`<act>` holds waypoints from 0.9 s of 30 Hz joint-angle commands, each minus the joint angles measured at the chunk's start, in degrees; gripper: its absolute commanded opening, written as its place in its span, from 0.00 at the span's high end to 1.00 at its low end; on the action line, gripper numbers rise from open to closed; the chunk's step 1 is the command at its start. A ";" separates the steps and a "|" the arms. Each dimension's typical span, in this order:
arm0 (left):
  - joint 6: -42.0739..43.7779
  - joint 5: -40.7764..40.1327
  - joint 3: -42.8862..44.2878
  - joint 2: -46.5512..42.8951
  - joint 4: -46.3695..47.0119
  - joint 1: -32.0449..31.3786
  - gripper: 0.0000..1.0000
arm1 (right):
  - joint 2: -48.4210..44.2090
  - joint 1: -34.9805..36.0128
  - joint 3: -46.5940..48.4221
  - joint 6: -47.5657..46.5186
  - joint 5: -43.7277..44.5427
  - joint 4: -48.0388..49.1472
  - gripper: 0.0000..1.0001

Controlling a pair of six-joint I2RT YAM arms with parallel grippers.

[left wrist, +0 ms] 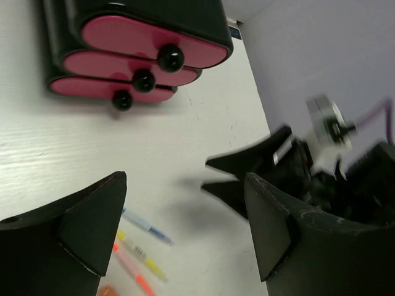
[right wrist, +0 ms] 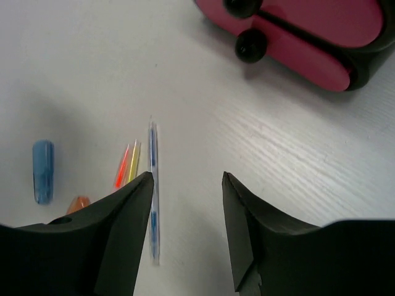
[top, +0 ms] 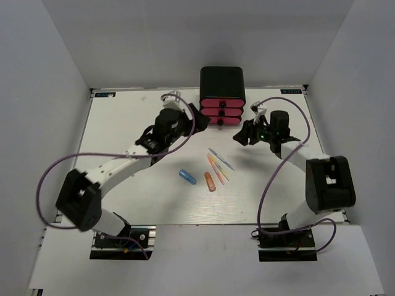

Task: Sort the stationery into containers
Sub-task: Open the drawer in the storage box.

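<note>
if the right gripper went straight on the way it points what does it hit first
Probably the bare table beside the thin blue pen, short of the pink drawers; depth is unclear.

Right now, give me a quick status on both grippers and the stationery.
Left gripper open, empty. Right gripper open, empty. Stationery loose on table, outside drawers. No obstruction seen.

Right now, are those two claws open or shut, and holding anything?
Left gripper: open, holding nothing.
Right gripper: open, holding nothing.
</note>
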 commanded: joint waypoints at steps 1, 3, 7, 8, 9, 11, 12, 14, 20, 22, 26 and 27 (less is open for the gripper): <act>1.90 -5.91 -7.31 -10.49 -10.20 -0.19 0.13 | 4.96 0.85 8.15 12.43 0.18 7.76 0.46; -0.38 -8.02 -10.93 -14.64 -12.85 -0.19 0.12 | 9.88 1.46 12.61 15.94 2.54 8.11 0.46; -6.89 -9.26 -22.36 -24.49 -16.20 -0.19 0.12 | 15.60 3.22 17.38 24.53 6.94 10.30 0.46; -8.73 -10.13 -23.77 -27.81 -17.34 -0.19 0.12 | 16.91 3.22 18.35 25.61 8.08 11.09 0.46; -8.75 -10.66 -25.70 -29.32 -18.04 -0.19 0.12 | 18.23 4.10 19.57 26.66 8.96 11.62 0.46; -9.54 -12.15 -26.76 -31.70 -20.76 -0.19 0.11 | 19.73 4.71 21.77 29.83 9.58 10.93 0.44; -9.54 -12.94 -26.77 -33.19 -21.56 -0.19 0.11 | 21.39 5.24 23.17 30.36 10.28 10.23 0.41; -9.54 -12.95 -26.77 -33.99 -23.67 -0.19 0.11 | 23.41 5.59 24.59 32.91 10.81 9.78 0.39; -11.29 -12.43 -27.30 -34.00 -24.99 -0.19 0.11 | 25.97 7.00 28.63 36.69 14.94 6.45 0.38; -11.29 -12.42 -27.82 -34.00 -24.99 -0.19 0.11 | 26.24 7.27 29.08 36.78 16.79 6.00 0.38; -11.29 -12.42 -27.82 -34.52 -25.52 -0.19 0.11 | 26.68 7.62 28.99 37.22 18.99 6.44 0.42; -11.29 -12.42 -27.82 -34.52 -25.52 -0.19 0.11 | 26.68 7.53 29.08 37.40 19.51 6.44 0.44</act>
